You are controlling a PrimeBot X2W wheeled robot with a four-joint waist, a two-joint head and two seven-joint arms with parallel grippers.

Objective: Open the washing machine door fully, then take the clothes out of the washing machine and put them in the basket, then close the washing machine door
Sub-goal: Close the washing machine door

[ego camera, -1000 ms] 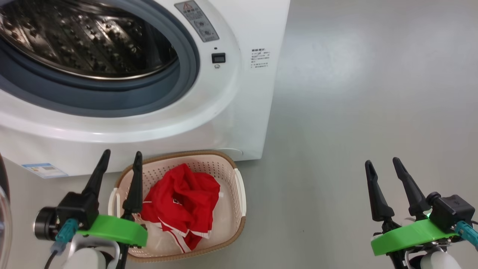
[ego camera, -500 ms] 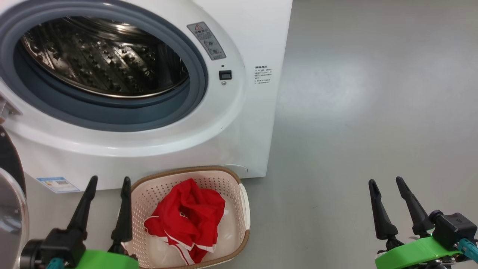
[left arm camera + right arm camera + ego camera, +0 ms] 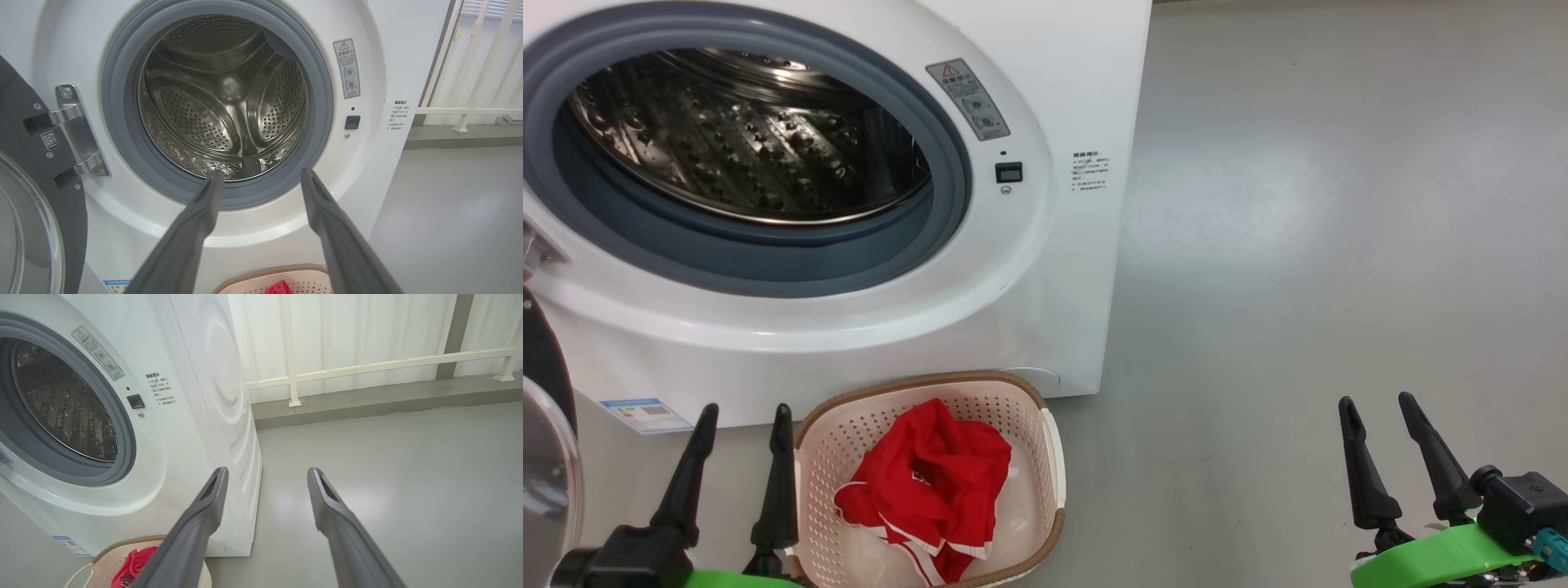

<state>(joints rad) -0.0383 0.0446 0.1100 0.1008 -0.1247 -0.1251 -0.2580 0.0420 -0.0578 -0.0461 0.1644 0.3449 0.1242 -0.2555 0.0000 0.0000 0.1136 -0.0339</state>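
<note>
The white washing machine (image 3: 1045, 286) (image 3: 367, 171) (image 3: 192, 428) stands with its steel drum (image 3: 743, 139) (image 3: 224, 102) bare inside. Its door (image 3: 543, 457) (image 3: 36, 204) hangs swung out at the left on its hinge. On the floor in front sits the cream basket (image 3: 1052, 457) (image 3: 81, 575), and the red clothes (image 3: 927, 482) (image 3: 135, 565) lie crumpled in it. My left gripper (image 3: 742, 416) (image 3: 261, 177) is open, just left of the basket, fingers pointing at the machine. Far to the right, my right gripper (image 3: 1379, 408) (image 3: 265, 473) hovers open above bare floor.
Grey floor (image 3: 1323, 245) stretches wide to the right of the machine. A white railing (image 3: 367, 367) and a low kerb run along the back wall. A blue label (image 3: 645, 412) sits low on the machine's front.
The head camera has tilted up, so the drum opening shows more fully and the basket sits lower. My left gripper has pulled back from over the basket's left rim. Both stay open.
</note>
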